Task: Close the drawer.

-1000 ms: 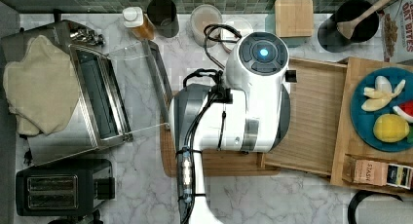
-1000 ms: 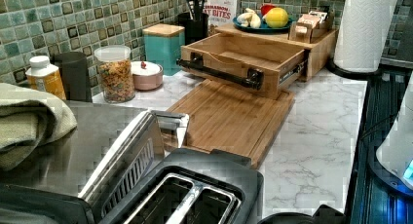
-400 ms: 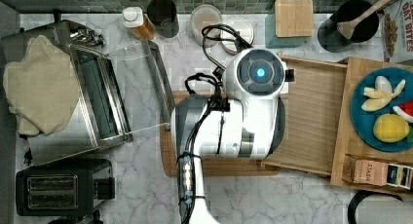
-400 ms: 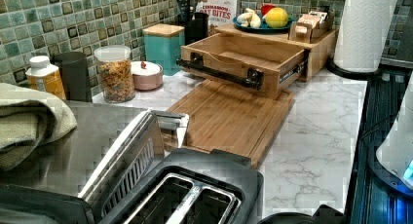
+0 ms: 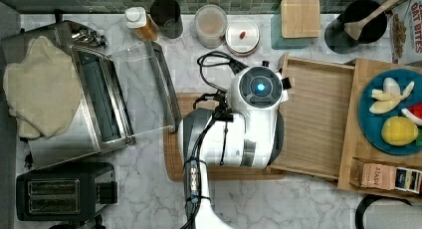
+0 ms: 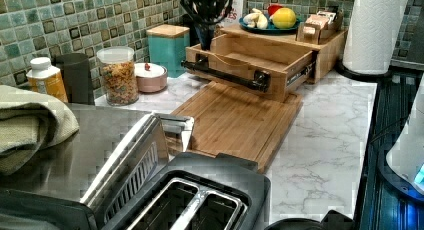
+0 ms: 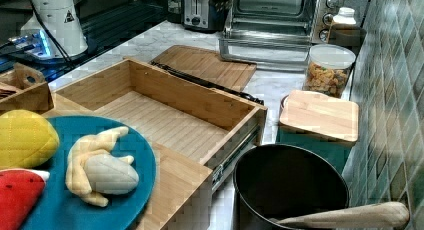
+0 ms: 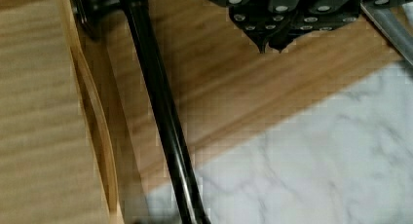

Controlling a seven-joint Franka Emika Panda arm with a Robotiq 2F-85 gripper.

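Spanning the whole scene, the marble counter (image 5: pixel 308 199) carries, in order of size, a toaster oven (image 5: pixel 99 104), the robot arm (image 5: pixel 234 134), a wooden box unit (image 6: pixel 327 47) and the cutting board (image 6: pixel 240 120) in front of it. The drawer (image 7: pixel 165 122) stands pulled well out of the box unit, overhanging the cutting board, its tray empty. Across its front wall runs a black bar handle (image 8: pixel 160 112), whose long axis lies parallel to that wall and square to the direction of travel. The gripper (image 8: pixel 270 44) hangs above the board just outside the handle, on the side away from the box; its fingertips meet at a point, pressed together on nothing. Closing therefore probably calls for a push against the handle or front wall toward the box unit, along the drawer's slide rails (image 7: pixel 235 157). A blue plate of toy fruit (image 5: pixel 393 114) rests on top of the unit.
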